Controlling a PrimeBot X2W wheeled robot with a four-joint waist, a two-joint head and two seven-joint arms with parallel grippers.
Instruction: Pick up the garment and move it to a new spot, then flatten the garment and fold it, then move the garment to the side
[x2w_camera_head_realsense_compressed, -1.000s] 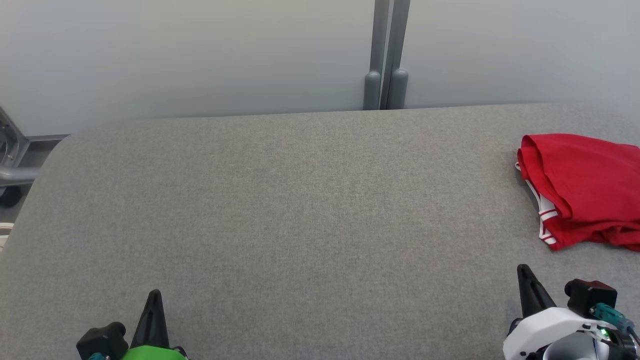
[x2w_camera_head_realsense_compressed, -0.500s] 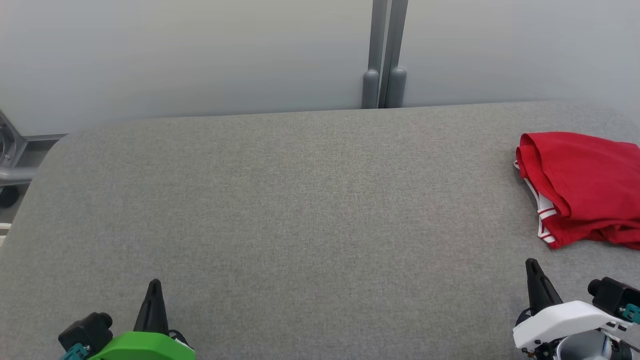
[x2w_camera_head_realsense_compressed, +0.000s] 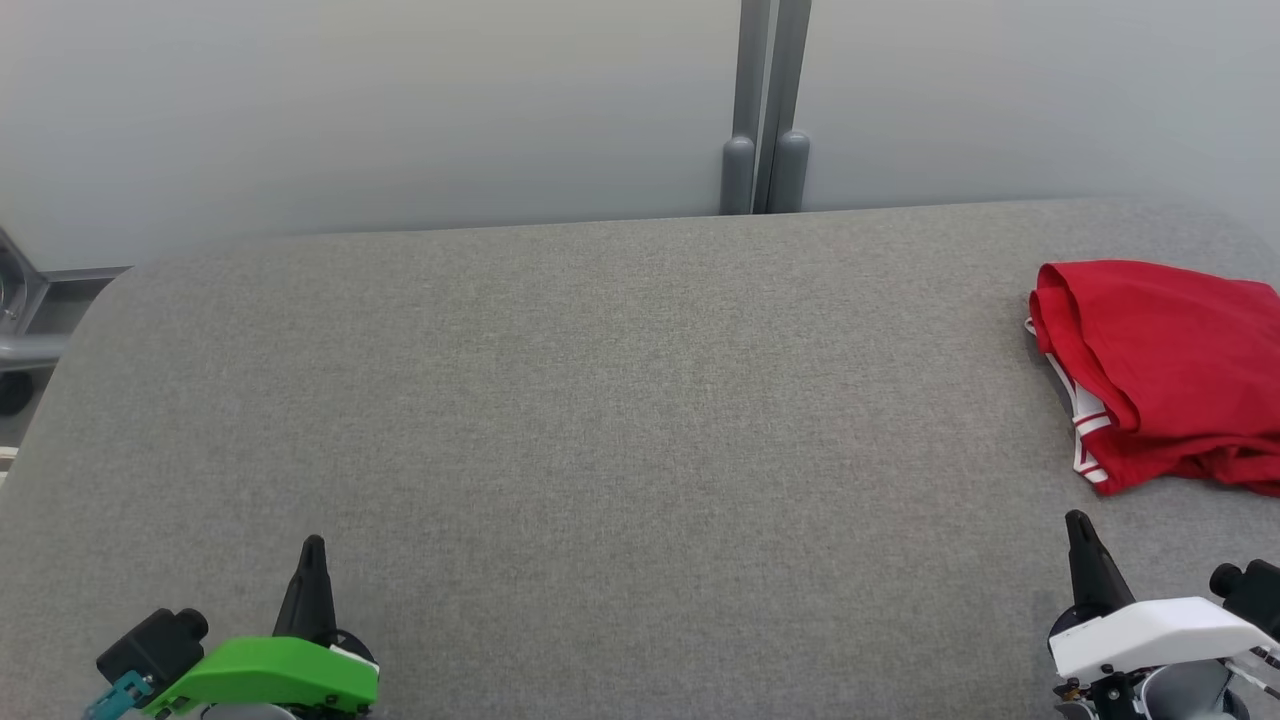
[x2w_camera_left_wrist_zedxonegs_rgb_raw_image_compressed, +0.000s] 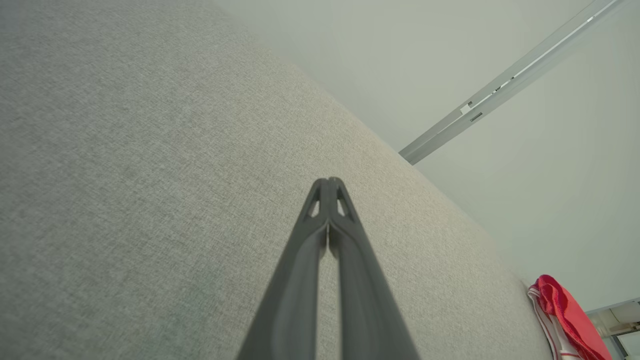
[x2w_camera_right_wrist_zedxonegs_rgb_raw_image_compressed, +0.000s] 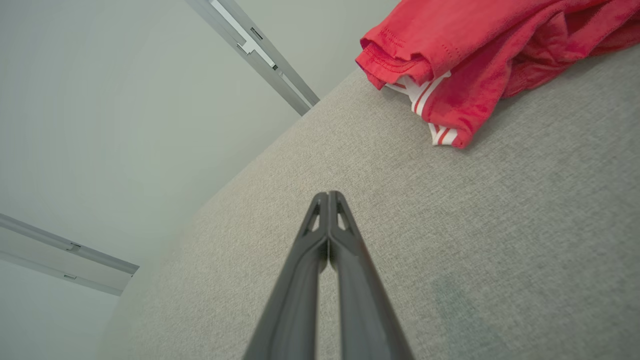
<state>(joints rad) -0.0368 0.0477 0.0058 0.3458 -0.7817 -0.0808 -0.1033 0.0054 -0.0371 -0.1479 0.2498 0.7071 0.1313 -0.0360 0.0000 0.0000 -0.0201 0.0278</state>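
Garment: the red garment (x2w_camera_head_realsense_compressed: 1160, 370), white stripes at its edge, lay folded in layers on the far right of the bench (x2w_camera_head_realsense_compressed: 600, 400). It ran off the right edge of your head view.
Left gripper: your left gripper (x2w_camera_head_realsense_compressed: 312, 565) sat at the lower left of the head view, green housing behind it. Its jaws were pressed together and pointed toward the far wall (x2w_camera_head_realsense_compressed: 350, 110).
Right gripper: your right gripper (x2w_camera_head_realsense_compressed: 1080, 540) sat at the lower right, white housing behind it, jaws likewise together. Its tip was near the garment's front edge but apart from it.
Left wrist view: you looked along the closed jaws over grey cloth. The garment showed small in the lower right corner, well apart from that arm.
Right wrist view: the garment lay at the upper right, its striped hem the part nearest the jaws, with a strip of bench between.
Bench: grey woven cover, corners rounded.
Backdrop: pale wall behind the bench, with two grey posts (x2w_camera_head_realsense_compressed: 765, 100) standing upright at the far edge.
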